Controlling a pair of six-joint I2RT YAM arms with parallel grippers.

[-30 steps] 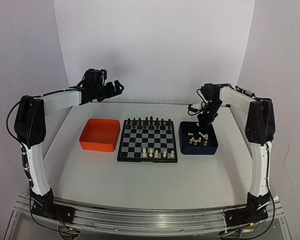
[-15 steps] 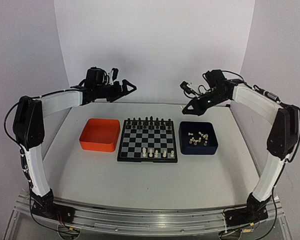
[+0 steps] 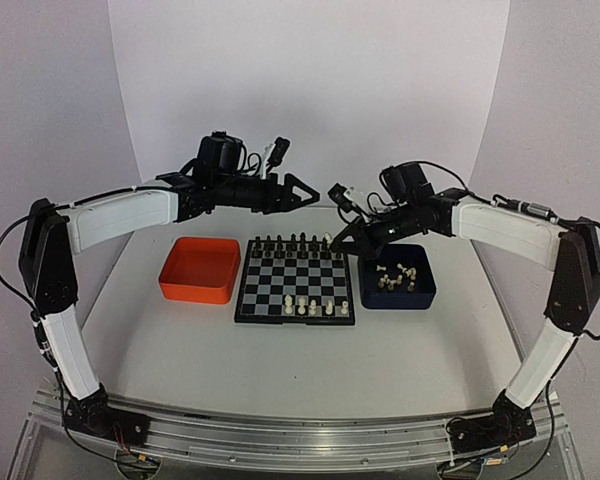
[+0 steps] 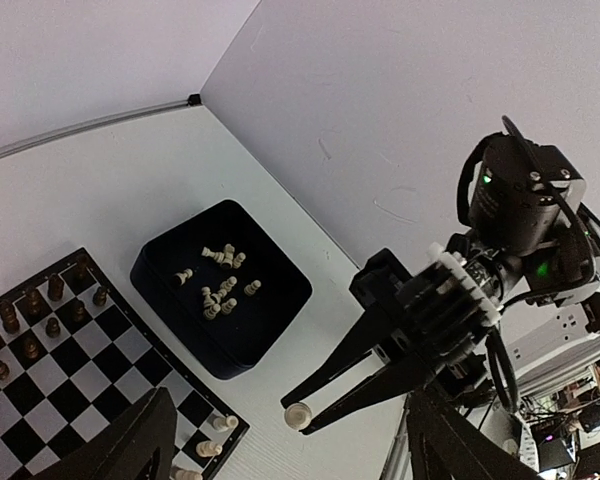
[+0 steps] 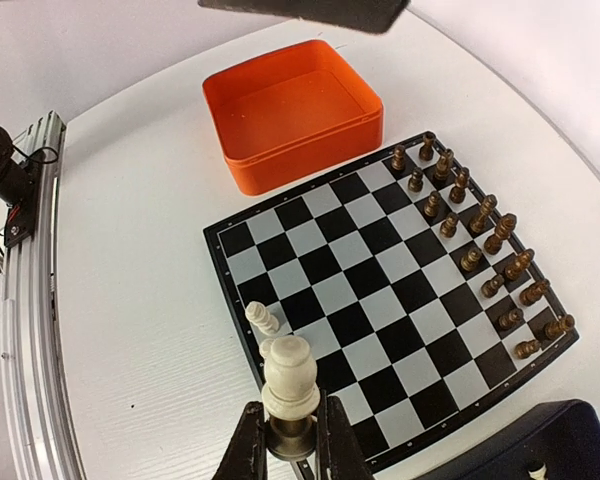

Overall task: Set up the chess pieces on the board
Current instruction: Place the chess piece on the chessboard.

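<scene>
One tiny cream-white chess piece (image 5: pixel 290 378) sits clamped in the right pincer (image 5: pixel 292 440); next, probably pass it to the left pincer.

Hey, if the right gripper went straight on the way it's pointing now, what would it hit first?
Most likely the board, with the cream piece clamped in the right gripper touching down first. Depth is hard to judge, so I cannot tell which square.
</scene>
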